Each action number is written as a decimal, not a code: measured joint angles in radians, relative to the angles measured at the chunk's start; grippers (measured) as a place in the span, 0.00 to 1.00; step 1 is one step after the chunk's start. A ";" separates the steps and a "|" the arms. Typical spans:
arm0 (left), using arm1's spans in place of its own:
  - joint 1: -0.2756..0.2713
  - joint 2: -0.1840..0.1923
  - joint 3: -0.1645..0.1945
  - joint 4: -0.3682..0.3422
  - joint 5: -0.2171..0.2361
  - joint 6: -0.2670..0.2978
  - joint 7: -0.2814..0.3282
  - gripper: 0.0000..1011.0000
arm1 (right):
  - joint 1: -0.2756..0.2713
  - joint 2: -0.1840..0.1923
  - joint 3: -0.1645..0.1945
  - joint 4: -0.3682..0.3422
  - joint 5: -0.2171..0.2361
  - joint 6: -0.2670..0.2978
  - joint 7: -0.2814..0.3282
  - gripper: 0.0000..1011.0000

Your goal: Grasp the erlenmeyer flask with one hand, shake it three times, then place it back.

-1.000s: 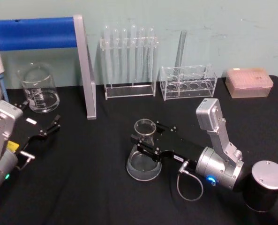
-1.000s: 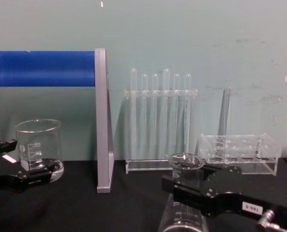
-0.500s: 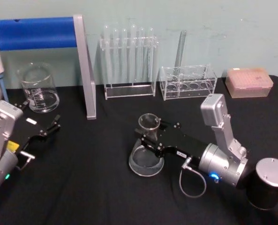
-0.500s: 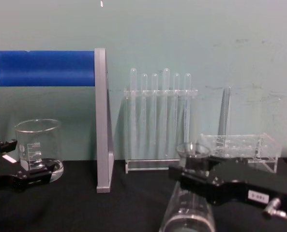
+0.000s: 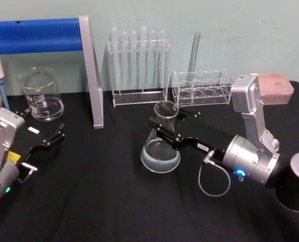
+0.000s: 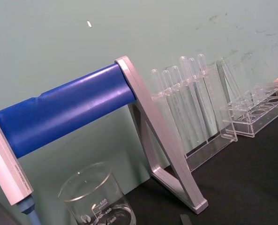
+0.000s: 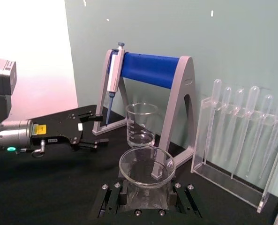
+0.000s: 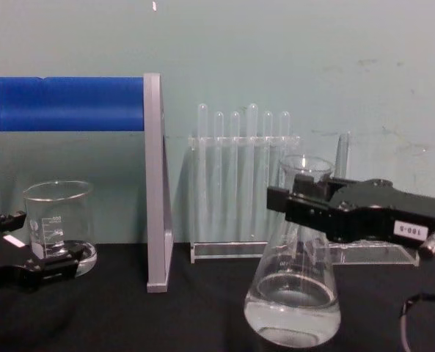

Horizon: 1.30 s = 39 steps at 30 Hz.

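1. Tabletop (image 5: 99, 201), black, runs up to a pale green wall. The pipette stand (image 5: 91, 75), with its blue bar on grey legs, stands at the back left and is the landmark for everything below.
2. The right gripper (image 5: 159, 130) reaches in right of the stand and nearer the robot. Its two black fingers are clamped on the neck of the erlenmeyer flask (image 5: 161, 151).
3. The flask sits right of the stand's grey leg and forward of it. Its long axis runs nearly vertical, mouth up and wide base down, with the mouth tipped slightly toward the robot's right.
4. The chest view gives the flask's side profile, the white marks on the cone, a shallow pool of clear liquid at the bottom, and a white label on the gripper. Whether the base touches the tabletop cannot be told there.
5. The right wrist view looks down into the round mouth, with one finger on each side of the neck. The head view shows the silver connector and looped cable.
6. The left gripper (image 5: 44, 123) rests in front of the stand, fingers spread apart, holding nothing.
7. A beaker (image 5: 41, 96) stands under the blue bar, just beyond the left gripper.
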 joint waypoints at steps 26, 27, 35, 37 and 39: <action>0.000 0.000 0.000 0.000 0.000 0.000 0.000 0.99 | -0.003 0.012 0.005 -0.026 0.010 0.009 -0.033 0.44; 0.000 0.000 0.000 0.000 0.000 0.000 0.000 0.99 | -0.003 0.012 0.005 -0.026 0.010 0.010 -0.033 0.45; 0.000 0.000 0.000 0.000 0.000 0.000 0.000 0.99 | 0.000 0.010 0.003 -0.024 0.010 0.011 -0.034 0.45; 0.000 0.000 0.000 0.000 0.000 0.000 0.000 0.99 | 0.000 0.010 0.002 -0.024 0.010 0.011 -0.034 0.44; 0.000 0.000 0.000 0.000 0.000 0.000 0.000 0.99 | 0.000 0.010 0.000 -0.024 0.010 0.011 -0.033 0.45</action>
